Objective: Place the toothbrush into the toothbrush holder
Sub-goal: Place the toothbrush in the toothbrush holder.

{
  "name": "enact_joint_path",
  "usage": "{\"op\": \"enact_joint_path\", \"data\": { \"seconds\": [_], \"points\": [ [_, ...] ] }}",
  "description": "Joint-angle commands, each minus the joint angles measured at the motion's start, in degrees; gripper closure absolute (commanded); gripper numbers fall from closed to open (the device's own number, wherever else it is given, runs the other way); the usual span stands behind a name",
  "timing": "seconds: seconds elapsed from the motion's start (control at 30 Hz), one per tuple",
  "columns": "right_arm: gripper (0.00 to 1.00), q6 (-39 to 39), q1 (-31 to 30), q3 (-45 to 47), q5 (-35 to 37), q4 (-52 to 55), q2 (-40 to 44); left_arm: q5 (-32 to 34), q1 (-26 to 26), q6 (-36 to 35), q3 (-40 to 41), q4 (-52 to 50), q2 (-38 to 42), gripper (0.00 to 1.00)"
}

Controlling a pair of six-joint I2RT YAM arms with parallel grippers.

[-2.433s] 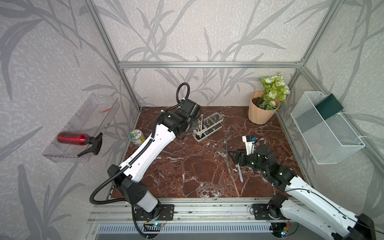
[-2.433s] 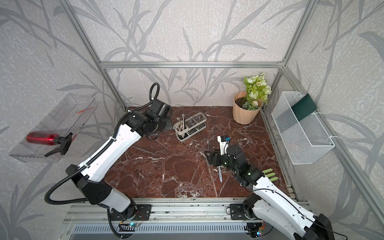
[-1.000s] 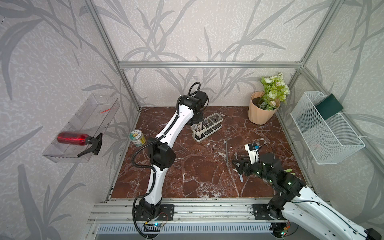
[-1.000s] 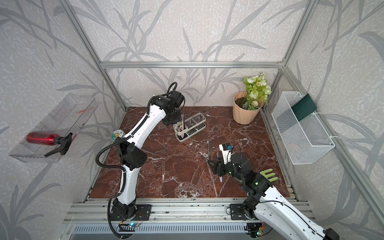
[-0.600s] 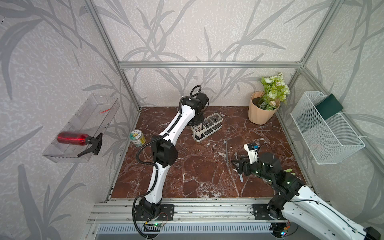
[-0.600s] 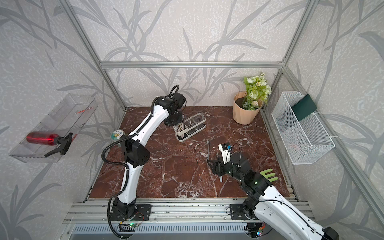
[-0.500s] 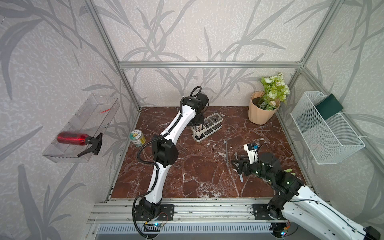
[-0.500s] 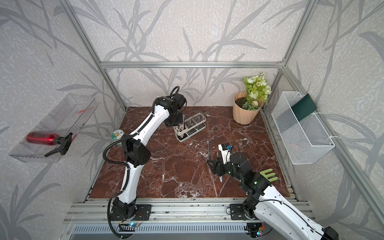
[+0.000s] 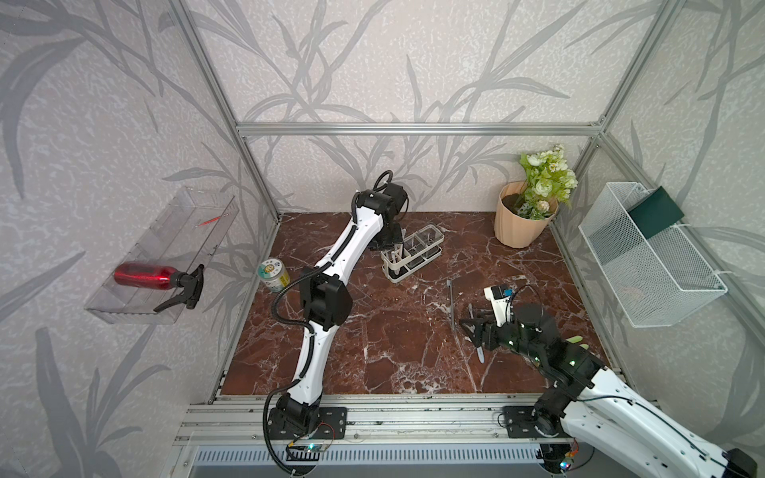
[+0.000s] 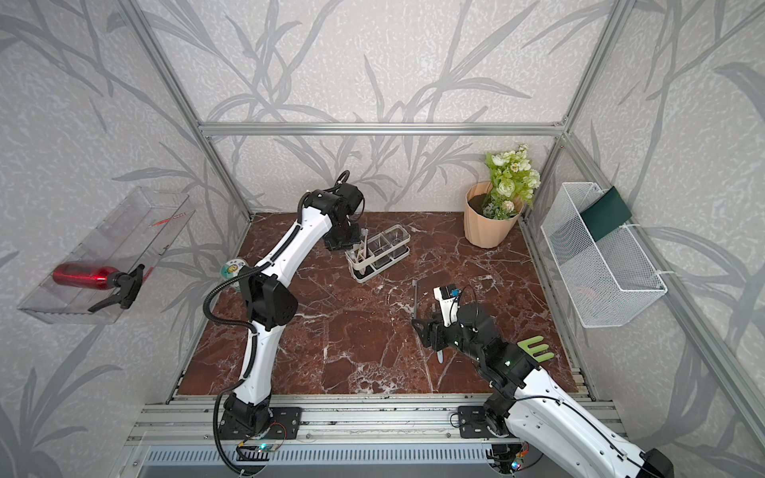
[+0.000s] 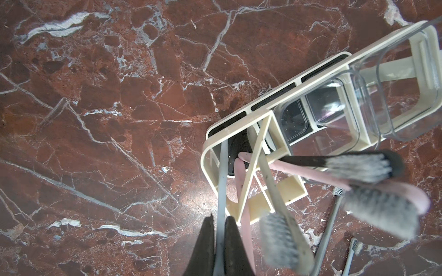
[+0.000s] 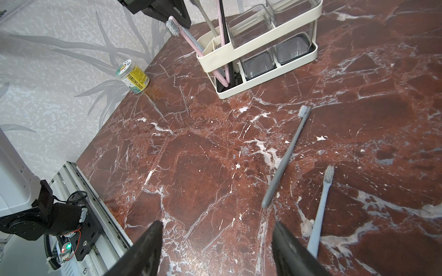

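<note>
The toothbrush holder (image 9: 412,248) (image 10: 378,252) stands at the back of the marble table, its end compartment holding several toothbrushes. My left gripper (image 11: 220,222) hangs just above that end (image 11: 210,148), shut on a grey-blue toothbrush (image 11: 221,191) whose handle runs down into the compartment. My right gripper (image 12: 217,223) (image 9: 470,325) is open and empty, low over the table at the front right. Beside it lie two loose toothbrushes, a dark grey one (image 12: 287,155) and a light blue one (image 12: 320,208).
A yellow-labelled jar (image 9: 273,275) sits at the left table edge and a flower pot (image 9: 521,223) in the back right corner. A white mesh basket (image 9: 645,256) hangs on the right wall. A clear shelf holds a red spray bottle (image 9: 145,275) on the left wall.
The left arm swung up from left of the holder and now hangs over its end compartment, almost still in the last second. The right arm drew back slightly.
</note>
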State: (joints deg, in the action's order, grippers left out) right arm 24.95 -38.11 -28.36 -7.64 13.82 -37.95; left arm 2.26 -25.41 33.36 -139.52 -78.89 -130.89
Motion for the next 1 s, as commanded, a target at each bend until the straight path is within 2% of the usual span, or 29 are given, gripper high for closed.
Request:
{"op": "enact_joint_path", "data": {
  "seconds": [0.0,0.2,0.57,0.97],
  "points": [
    [0.28,-0.44,-0.30,0.34,-0.61,-1.22,-0.08,-1.09,0.12,-1.09,-1.24,-2.50,-0.95,0.92],
    [0.28,-0.48,-0.30,0.32,-0.36,-0.93,0.21,-1.89,0.30,-1.27,-2.65,-2.49,-0.86,0.84],
    [0.28,-0.65,-0.26,-0.07,-0.26,-0.58,0.09,-1.30,0.41,-1.58,-3.12,-1.96,1.28,0.60],
    [0.28,-0.92,-0.34,-1.79,2.31,1.80,-2.37,1.85,1.13,-1.32,-3.01,-2.04,8.48,0.46]
  ]
}}
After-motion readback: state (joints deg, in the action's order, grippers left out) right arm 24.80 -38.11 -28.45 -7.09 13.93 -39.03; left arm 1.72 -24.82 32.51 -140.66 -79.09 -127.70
